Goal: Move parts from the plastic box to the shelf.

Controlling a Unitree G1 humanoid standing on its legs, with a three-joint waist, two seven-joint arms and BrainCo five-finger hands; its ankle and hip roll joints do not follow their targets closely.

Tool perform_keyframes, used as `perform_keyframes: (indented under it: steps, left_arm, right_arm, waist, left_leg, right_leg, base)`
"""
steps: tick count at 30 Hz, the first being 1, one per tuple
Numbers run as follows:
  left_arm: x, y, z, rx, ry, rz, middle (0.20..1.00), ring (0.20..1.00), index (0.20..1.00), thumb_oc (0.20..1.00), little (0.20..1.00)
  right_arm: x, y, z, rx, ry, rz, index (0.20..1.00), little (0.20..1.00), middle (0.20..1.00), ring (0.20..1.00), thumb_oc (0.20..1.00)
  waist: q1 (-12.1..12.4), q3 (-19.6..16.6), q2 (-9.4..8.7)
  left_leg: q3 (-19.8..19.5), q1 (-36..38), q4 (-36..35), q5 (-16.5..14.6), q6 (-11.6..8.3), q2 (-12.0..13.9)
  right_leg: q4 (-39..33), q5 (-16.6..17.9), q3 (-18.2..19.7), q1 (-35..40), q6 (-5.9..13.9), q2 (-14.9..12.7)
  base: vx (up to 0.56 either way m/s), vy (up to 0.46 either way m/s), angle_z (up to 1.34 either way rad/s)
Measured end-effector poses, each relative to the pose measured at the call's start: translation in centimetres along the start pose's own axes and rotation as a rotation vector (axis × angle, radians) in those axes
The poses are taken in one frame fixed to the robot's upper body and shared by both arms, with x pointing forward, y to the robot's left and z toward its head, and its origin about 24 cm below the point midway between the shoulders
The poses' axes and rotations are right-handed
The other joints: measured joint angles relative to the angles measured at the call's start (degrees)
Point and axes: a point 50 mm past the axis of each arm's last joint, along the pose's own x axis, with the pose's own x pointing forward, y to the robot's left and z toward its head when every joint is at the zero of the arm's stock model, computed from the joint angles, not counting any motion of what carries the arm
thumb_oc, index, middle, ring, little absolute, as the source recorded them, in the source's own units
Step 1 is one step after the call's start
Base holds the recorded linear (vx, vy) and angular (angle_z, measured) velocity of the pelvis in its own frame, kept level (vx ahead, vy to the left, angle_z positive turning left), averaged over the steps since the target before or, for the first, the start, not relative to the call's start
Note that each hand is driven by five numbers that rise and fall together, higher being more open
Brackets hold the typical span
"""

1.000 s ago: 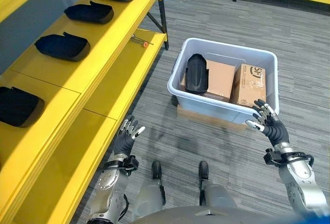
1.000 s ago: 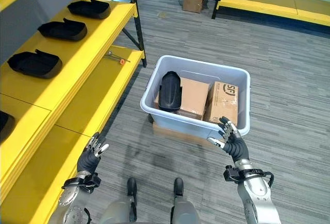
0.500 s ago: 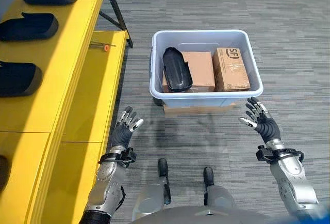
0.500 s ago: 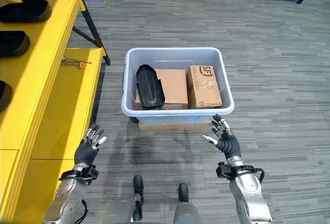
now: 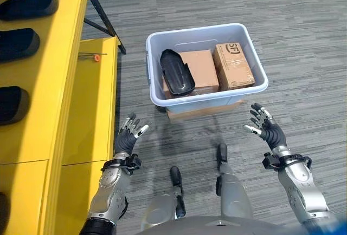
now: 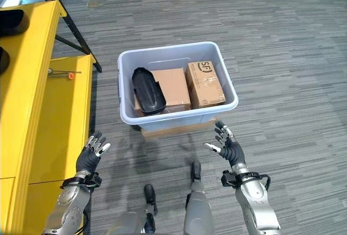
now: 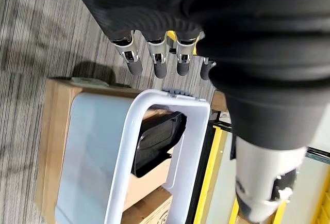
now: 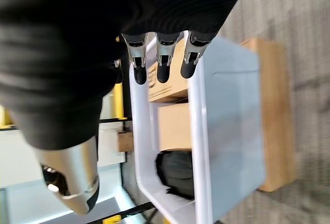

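1. Sitting in the upper middle of the head views is the plastic box point(image 5: 209, 104), a pale grey tub resting on a cardboard box on the grey floor point(image 5: 303, 40).
2. Inside the box there's one black part point(image 5: 176, 72) lying at the left end, leaning partly over a brown carton point(image 5: 199, 70). A second brown carton point(image 5: 233, 65) sits just beside that one, at the right end.
3. Left hand point(image 5: 128, 138) is in the lower left of the frame, fingers straight and fanned out, holding nothing, near the edge of the shelf and well short of the box.
4. Right hand point(image 5: 264, 131) is lower right, palm turned inward, fingers spread as well, empty, a bit below the box's right corner and not touching it.
5. Both wrist views back that up: fingertips point(image 7: 159, 69) straight, with the box rim past them, same deal for the right fingertips point(image 8: 164, 72).
6. Yellow shelf point(image 5: 59, 83) runs down the left side. Its upper level already has black parts point(image 5: 19, 44) lined up along the left edge.
7. On the lower level, upper left, a small tool with an orange tip point(image 5: 93, 57) lies on its own.
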Motion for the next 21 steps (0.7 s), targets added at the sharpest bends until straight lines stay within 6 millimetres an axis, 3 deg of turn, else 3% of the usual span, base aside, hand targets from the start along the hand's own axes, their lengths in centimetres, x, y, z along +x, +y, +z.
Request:
perform_keyframes:
  steps: [1,2,3,6,8,15,16,17,19,20,21]
  left_arm:
    - [-0.5,-0.1,-0.3,0.007,0.015,-0.013,1.0,1.0,1.0,1.0,1.0]
    - [-0.6,-0.2,-0.2,0.008,0.011,-0.021,1.0,1.0,1.0,1.0,1.0]
    - [-0.8,-0.3,-0.6,-0.007,0.019,-0.016,1.0,1.0,1.0,1.0,1.0]
    - [-1.1,-0.6,-1.0,-0.03,0.03,-0.01,1.0,1.0,1.0,1.0,1.0]
    - [0.1,-2.2,0.0,-0.048,-0.017,-0.067,1.0,1.0,1.0,1.0,1.0]
    - [0.4,-2.6,0.2,-0.049,-0.027,-0.08,1.0,1.0,1.0,1.0,1.0]
    - [0.5,-2.6,0.3,-0.047,-0.029,-0.078,1.0,1.0,1.0,1.0,1.0]
    - [0.9,-2.5,1.0,-0.036,-0.05,-0.084,1.0,1.0,1.0,1.0,1.0]
    - [1.1,-2.7,1.2,-0.039,-0.058,-0.087,1.0,1.0,1.0,1.0,1.0]
    - [0.8,-2.6,0.7,-0.046,-0.043,-0.082,1.0,1.0,1.0,1.0,1.0]
    - [0.7,-2.7,0.4,-0.049,-0.031,-0.082,1.0,1.0,1.0,1.0,1.0]
  right_arm:
    - [-0.5,-0.2,-0.5,0.005,0.018,-0.014,1.0,1.0,1.0,1.0,1.0]
    - [-0.6,-0.3,-0.5,0.004,0.021,-0.019,1.0,1.0,1.0,1.0,1.0]
    - [-0.6,-0.8,-0.4,-0.003,0.017,-0.035,1.0,1.0,1.0,1.0,1.0]
    - [0.3,-1.3,0.9,-0.022,-0.033,-0.048,1.0,1.0,1.0,1.0,1.0]
    - [0.3,-2.2,1.3,-0.037,-0.045,-0.089,1.0,1.0,1.0,1.0,1.0]
    - [0.0,-2.6,0.8,-0.041,-0.025,-0.11,1.0,1.0,1.0,1.0,1.0]
    - [0.0,-2.7,0.6,-0.036,-0.015,-0.115,1.0,1.0,1.0,1.0,1.0]
    - [0.0,-2.6,0.1,-0.026,-0.001,-0.119,1.0,1.0,1.0,1.0,1.0]
    - [-0.1,-2.6,0.0,-0.023,0.004,-0.118,1.0,1.0,1.0,1.0,1.0]
    - [-0.1,-2.9,0.3,-0.031,-0.011,-0.125,1.0,1.0,1.0,1.0,1.0]
    - [0.1,-2.8,0.6,-0.031,-0.024,-0.127,1.0,1.0,1.0,1.0,1.0]
  waist:
    - [-0.5,-1.11,-1.43]
    - [-0.49,-1.37,-2.1]
    - [-0.32,-1.5,-1.5]
    - [-0.33,-1.56,0.92]
    - [-0.86,-1.6,2.45]
    - [-1.97,-1.39,4.0]
    - [-1.82,-1.22,3.78]
    - [-1.13,0.03,1.67]
    - [0.6,1.35,-0.34]
    - [1.35,1.87,-0.8]
    - [1.79,2.43,-0.82]
  left_leg:
    - [-1.47,0.6,-0.3,-0.06,-0.58,-0.5]
    - [-1.76,0.88,-0.58,0.2,-1.38,-0.39]
    - [-2.3,0.7,-0.49,-0.14,-2.97,1.0]
    - [-2.76,0.72,-0.47,-0.22,-4.82,4.97]
    - [-3.04,1.0,-0.38,0.68,-6.05,7.0]
    - [-4.54,1.07,0.23,0.65,-6.93,8.67]
    - [-5.62,-1.05,3.85,-0.03,-8.0,8.81]
    - [-7.63,-7.67,15.67,-1.46,-9.75,7.56]
    - [-9.72,-12.55,25.27,-0.79,-9.67,6.81]
    - [-13.69,-17.19,32.03,-0.75,-9.26,6.32]
    - [-15.16,-18.52,31.17,-1.16,-8.65,6.28]
  right_leg:
    - [1.18,-0.32,0.1,1.03,0.17,-0.39]
    - [0.32,3.16,0.09,1.44,-1.33,0.03]
    - [-0.75,5.95,-1.54,1.86,-2.48,1.02]
    - [-4.68,7.51,-3.57,4.28,-5.53,5.04]
    - [-5.0,6.18,-5.8,5.79,-7.39,6.77]
    - [-5.02,3.49,-7.79,7.51,-7.3,8.35]
    - [-4.96,3.06,-7.95,7.42,-7.5,8.49]
    - [-3.12,1.69,-6.75,6.36,-9.36,7.45]
    - [-2.28,1.48,-5.9,6.18,-9.89,6.17]
    - [-1.53,0.88,-5.9,5.18,-10.73,6.27]
    - [-1.35,0.87,-5.8,4.85,-10.75,6.1]
  base:
    - [0.15,-0.138,0.59]
    - [0.2,-0.187,0.48]
    - [0.1,-0.092,0.15]
    - [0.13,-0.156,0.01]
    - [0.13,-0.135,0.28]
    - [0.07,-0.129,0.2]
    - [-0.03,-0.166,0.39]
    - [-0.06,-0.172,0.37]
    - [0.0,-0.048,0.05]
    - [0.18,0.139,-0.18]
    - [0.25,0.249,-0.05]
